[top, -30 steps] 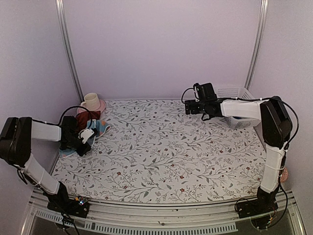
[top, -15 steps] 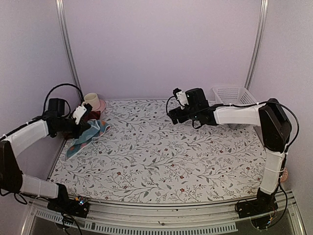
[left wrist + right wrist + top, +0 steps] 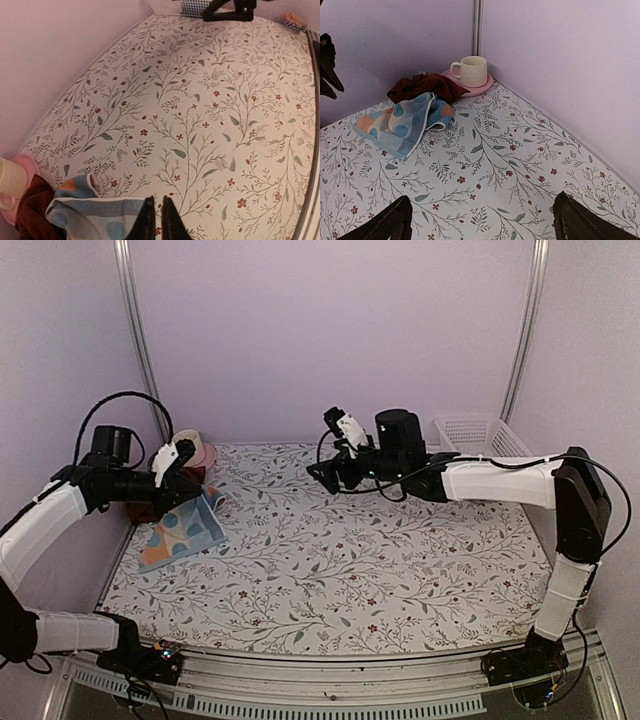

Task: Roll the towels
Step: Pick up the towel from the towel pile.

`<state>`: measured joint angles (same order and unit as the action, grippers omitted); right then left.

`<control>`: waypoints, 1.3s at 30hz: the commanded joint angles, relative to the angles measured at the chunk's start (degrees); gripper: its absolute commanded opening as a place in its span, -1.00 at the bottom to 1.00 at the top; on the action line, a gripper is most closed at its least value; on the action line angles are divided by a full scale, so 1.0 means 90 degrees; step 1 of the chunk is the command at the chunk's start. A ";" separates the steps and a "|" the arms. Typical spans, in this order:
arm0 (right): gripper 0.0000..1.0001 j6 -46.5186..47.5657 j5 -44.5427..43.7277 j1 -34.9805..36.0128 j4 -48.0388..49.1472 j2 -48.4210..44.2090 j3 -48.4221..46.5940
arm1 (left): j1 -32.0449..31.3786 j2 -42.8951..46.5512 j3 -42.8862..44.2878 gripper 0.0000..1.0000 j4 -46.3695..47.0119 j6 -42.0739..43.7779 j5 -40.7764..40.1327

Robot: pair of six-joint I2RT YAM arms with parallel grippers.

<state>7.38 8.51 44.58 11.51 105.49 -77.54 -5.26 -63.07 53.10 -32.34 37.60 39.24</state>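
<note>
The light-blue towel (image 3: 402,122), patterned with teal and orange-pink patches, lies on the desk (image 3: 350,560) near its far left corner. Most of it is spread flat and unrolled. The end towards the wall is bunched and folded over, and that end touches the dark maroon towel (image 3: 422,86). The maroon towel is a crumpled heap between the blue one and a pink saucer (image 3: 484,84), and its edge lies against the saucer's rim. A cream ribbed cup (image 3: 473,71) stands upright on the saucer, close to the wall.

The left jaws are together with only a sliver between the tips, and nothing shows clamped in them. In the left wrist view they hang over the near edge of the blue towel. In the right wrist view they are raised clear of the cloth.

The right arm reaches across the far middle of the desk, with its camera looking towards the towel corner. The right jaws stand wide apart and empty, well away from both towels. A white mesh basket (image 3: 480,432) sits at the far right corner, behind that arm. The desk's covering is white with a print of grey-green sprigs and small red flowers.
</note>
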 commanded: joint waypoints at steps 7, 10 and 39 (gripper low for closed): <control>0.98 0.0062 -0.0594 0.0021 0.0308 -0.0167 0.0406 | -0.0596 -0.1315 -0.0730 -0.16 0.1175 -0.0702 -0.1937; 0.98 0.0043 -0.0687 0.0008 0.0381 -0.0212 0.0573 | -0.0676 -0.1784 -0.0743 -0.06 0.1494 -0.0846 -0.2097; 0.98 -0.0120 -0.0839 -0.0256 0.0518 -0.0190 0.0862 | -0.1318 -0.4031 -0.0627 -0.32 0.2323 -0.1238 -0.3715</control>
<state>6.87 1.17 42.57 14.70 105.47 -70.46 -16.49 -97.01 46.85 -11.35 27.55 7.42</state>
